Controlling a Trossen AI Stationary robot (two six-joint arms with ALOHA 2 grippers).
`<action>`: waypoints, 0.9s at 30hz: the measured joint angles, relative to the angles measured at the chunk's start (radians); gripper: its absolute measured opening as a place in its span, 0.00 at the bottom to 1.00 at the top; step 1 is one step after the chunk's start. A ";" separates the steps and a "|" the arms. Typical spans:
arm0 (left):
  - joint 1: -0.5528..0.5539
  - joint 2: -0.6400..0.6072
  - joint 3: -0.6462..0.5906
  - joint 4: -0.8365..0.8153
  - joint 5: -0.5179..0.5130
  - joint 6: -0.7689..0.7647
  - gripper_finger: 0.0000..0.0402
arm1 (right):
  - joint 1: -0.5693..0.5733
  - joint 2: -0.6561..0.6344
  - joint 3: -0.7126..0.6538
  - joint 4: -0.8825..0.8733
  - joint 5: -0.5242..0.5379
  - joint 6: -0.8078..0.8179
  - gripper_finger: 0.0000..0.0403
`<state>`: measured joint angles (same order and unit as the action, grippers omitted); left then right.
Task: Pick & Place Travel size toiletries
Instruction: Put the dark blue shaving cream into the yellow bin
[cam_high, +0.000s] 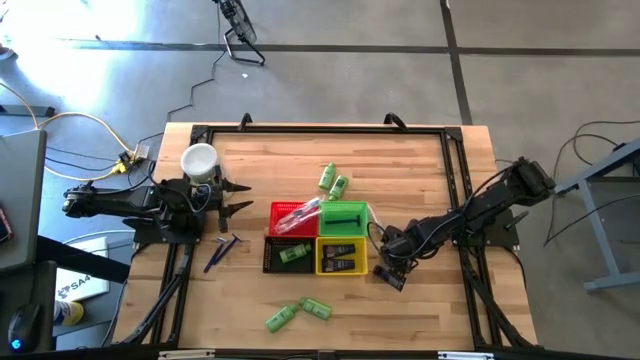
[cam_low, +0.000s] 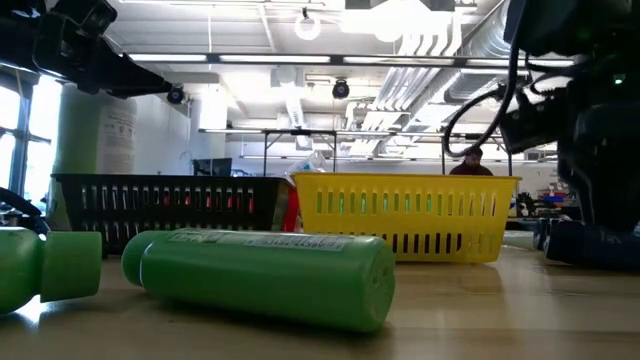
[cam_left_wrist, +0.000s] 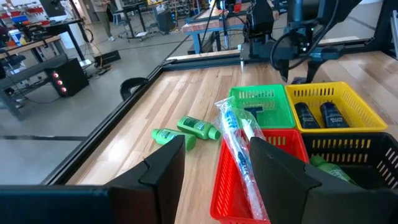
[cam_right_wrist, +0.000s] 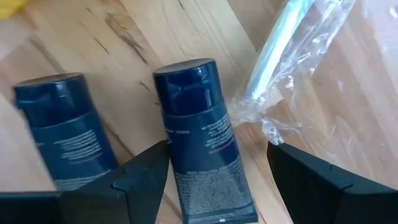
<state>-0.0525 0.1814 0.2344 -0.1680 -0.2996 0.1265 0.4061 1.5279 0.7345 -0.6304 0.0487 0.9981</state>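
While the right gripper (cam_right_wrist: 214, 171) hangs low over the table with its dark fingers (cam_right_wrist: 140, 177) spread wide, a dark blue tube with a flat cap (cam_right_wrist: 202, 140) lies on the wood in the gap between them, unheld, its long axis running straight out from the wrist and its cap pointing away. Just beside it lies a second dark blue tube (cam_right_wrist: 65, 130), roughly parallel, and on the other side a slim toothbrush in crinkled clear wrap (cam_right_wrist: 283, 59) angles away from the fingers. From above, this gripper (cam_high: 393, 262) sits just right of the yellow slotted basket (cam_high: 342, 258).

The left gripper (cam_left_wrist: 214, 168) stands left of the baskets with its fingers partly apart and nothing between them; ahead of it a clear-wrapped toothbrush (cam_left_wrist: 239, 146) lies lengthwise across the red slotted basket (cam_left_wrist: 227, 186), tip pointing at the green basket (cam_left_wrist: 264, 106). Two dark tubes (cam_left_wrist: 320, 115) lie side by side in the yellow basket, and a green bottle (cam_high: 294, 255) lies in the black basket (cam_high: 290, 256).

Two bright green mini bottles (cam_high: 333, 181) lie on the far side of the baskets, two more (cam_high: 298, 313) near the front edge, their long axes roughly left to right. Dark slim sticks (cam_high: 222, 250) lie near the left arm, across it from the white round cup (cam_high: 199, 160).
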 joint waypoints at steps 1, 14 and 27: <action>0.000 0.000 0.000 0.000 0.000 0.000 0.44 | 0.000 0.014 0.001 0.002 -0.002 0.000 0.65; 0.000 0.000 0.000 0.000 0.000 0.000 0.44 | -0.001 0.025 0.000 0.022 -0.013 -0.001 0.64; 0.000 0.000 0.000 0.000 0.000 0.000 0.44 | -0.001 0.008 -0.003 0.025 -0.026 0.000 0.43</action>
<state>-0.0523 0.1814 0.2340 -0.1684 -0.2996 0.1261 0.4053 1.5356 0.7319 -0.6052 0.0223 0.9981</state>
